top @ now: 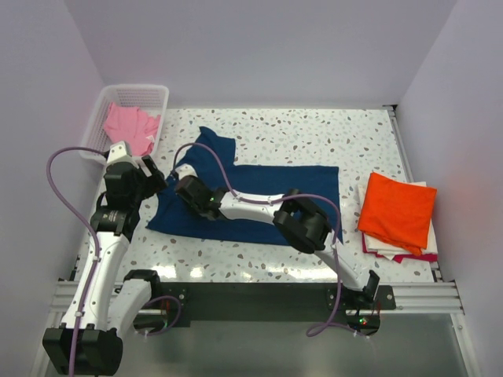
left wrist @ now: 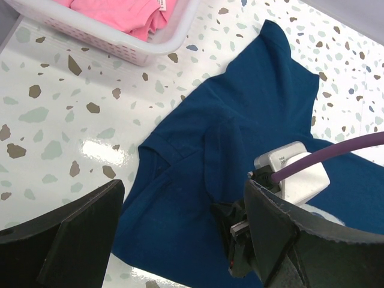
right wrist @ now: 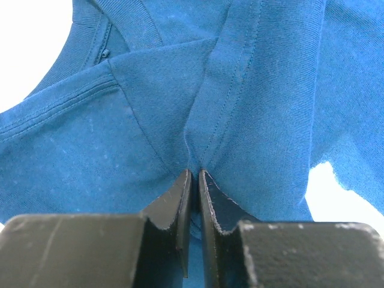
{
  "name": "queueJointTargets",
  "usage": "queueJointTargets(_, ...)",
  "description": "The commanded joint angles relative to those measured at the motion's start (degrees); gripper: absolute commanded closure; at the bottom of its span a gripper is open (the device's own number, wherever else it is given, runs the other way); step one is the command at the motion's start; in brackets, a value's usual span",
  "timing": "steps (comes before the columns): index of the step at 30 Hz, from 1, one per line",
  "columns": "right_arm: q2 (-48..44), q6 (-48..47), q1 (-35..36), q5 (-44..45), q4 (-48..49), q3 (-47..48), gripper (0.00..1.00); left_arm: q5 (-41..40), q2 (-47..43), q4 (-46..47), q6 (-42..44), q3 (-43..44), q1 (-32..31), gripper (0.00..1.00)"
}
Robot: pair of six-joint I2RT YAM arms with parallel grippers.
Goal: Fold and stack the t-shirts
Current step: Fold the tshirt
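A navy blue t-shirt point(top: 267, 188) lies spread across the middle of the table, its left part rumpled. My right gripper point(top: 189, 188) reaches across to that left part. In the right wrist view it point(right wrist: 195, 174) is shut on a pinched fold of the navy cloth point(right wrist: 180, 90) beside a seam. My left gripper point(top: 153, 177) hovers over the shirt's left edge, open wide point(left wrist: 180, 240) with nothing between its fingers and the navy cloth point(left wrist: 240, 108) below. A folded orange t-shirt point(top: 397, 210) tops a pile at the right. A pink t-shirt point(top: 130, 126) lies in the basket.
The white lattice basket point(top: 137, 88) stands at the back left corner, close to my left arm, and its rim point(left wrist: 120, 45) shows in the left wrist view. Under the orange shirt lie white and pink folded pieces point(top: 393, 250). Walls enclose the table on three sides.
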Motion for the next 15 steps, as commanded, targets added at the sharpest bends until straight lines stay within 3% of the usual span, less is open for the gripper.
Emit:
queueJointTargets(1, -4.45, 1.28, -0.88, 0.24, 1.13, 0.2, 0.89, -0.85, 0.08, 0.41, 1.21, 1.98, -0.04, 0.14)
queueJointTargets(15, -9.9, 5.77, -7.12, -4.51, 2.1, -4.19, 0.94, -0.85, 0.26, 0.14, 1.22, 1.89, -0.13, 0.15)
